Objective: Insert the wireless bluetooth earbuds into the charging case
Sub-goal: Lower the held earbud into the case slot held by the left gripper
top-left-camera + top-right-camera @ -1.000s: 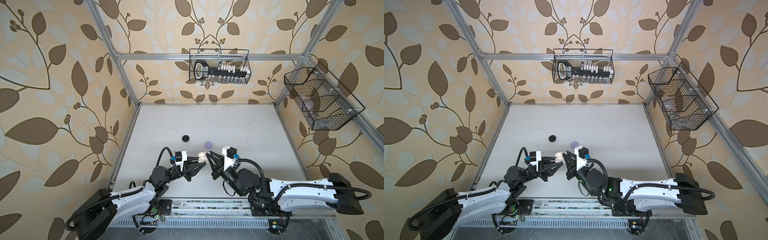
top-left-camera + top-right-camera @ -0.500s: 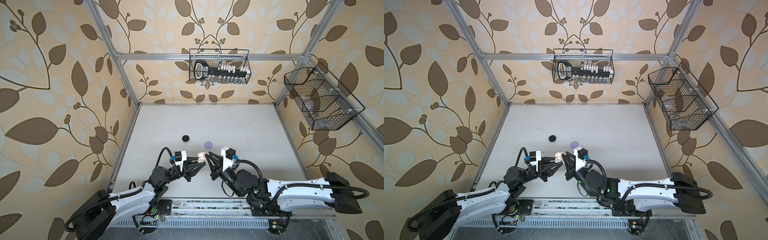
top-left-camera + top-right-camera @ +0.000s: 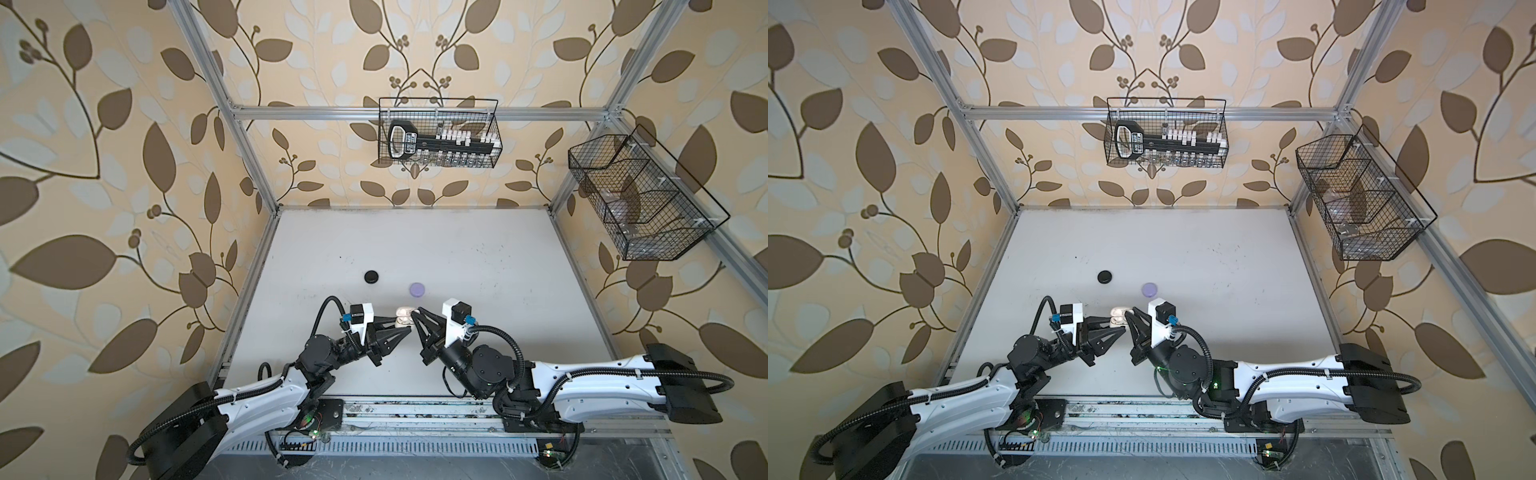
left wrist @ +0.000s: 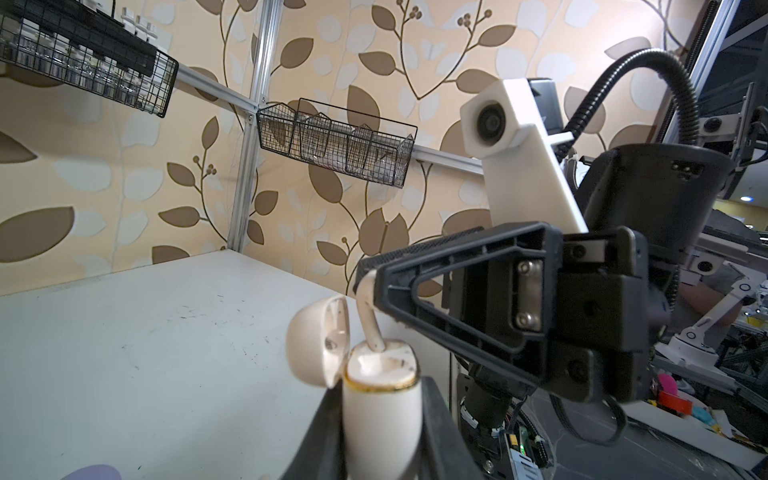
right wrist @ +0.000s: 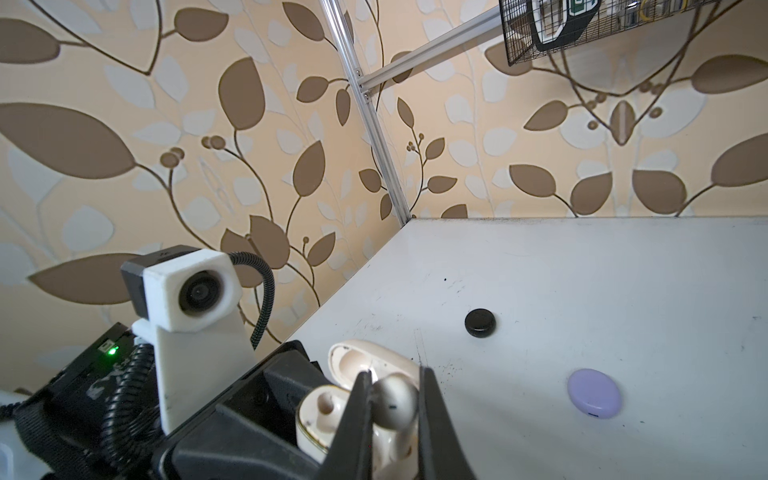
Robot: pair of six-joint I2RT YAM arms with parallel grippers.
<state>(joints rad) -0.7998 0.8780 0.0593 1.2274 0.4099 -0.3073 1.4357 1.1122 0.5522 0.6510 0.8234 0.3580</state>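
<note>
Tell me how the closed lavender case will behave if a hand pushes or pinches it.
The lavender case lies flat and low on the table, so a push would probably slide it, not tip it. Its rounded, smooth shell looks slippery; a pinch might squirt it out. It looks rigid and, being small, likely light.

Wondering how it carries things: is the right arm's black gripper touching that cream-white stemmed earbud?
Touching. Right wrist view: the right gripper pinches the earbud on both sides.

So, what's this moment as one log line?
left gripper: shut on open cream case | right gripper: shut on earbud | stem: tip in case mouth
</note>
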